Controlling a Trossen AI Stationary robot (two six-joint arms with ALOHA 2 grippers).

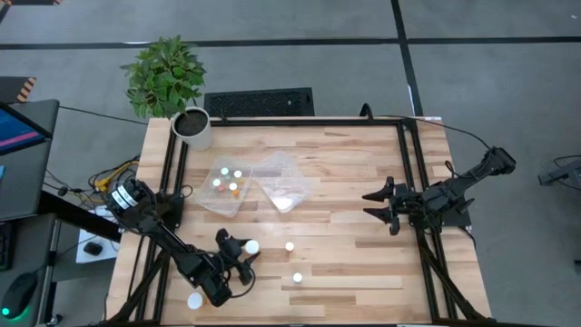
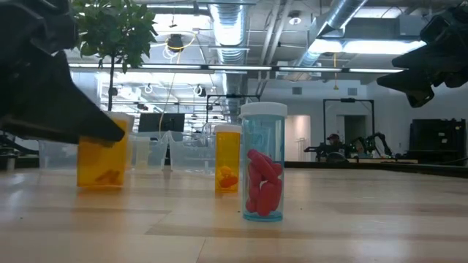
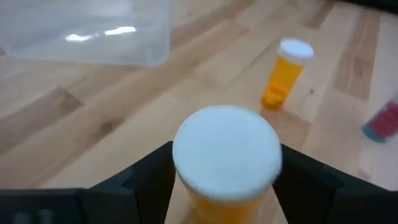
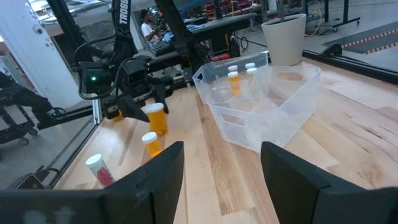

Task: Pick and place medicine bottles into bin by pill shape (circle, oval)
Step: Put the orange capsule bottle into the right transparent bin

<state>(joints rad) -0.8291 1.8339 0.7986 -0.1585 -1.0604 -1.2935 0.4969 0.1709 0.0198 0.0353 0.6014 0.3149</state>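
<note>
While the left gripper (image 1: pixel 243 252) reaches low over the tabletop's (image 1: pixel 345 182) near edge, its fingers (image 3: pixel 146 180) flank an upright orange white-capped bottle (image 3: pixel 227 163), spread just wider than its cap. Two more small bottles (image 1: pixel 290 246) stand on open wood beside it. Farther back, two clear plastic bins (image 1: pixel 227 186) sit mid-tabletop, one holding bottles. The right gripper (image 1: pixel 379 204) hovers clear, fingers (image 4: pixel 155 180) wide.

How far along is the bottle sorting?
Done: several bottles already sit in the left bin; the right bin looks empty.
In hand: left gripper straddles an orange bottle on the table.
Left: three more loose bottles, at and. Right gripper waits open.
</note>
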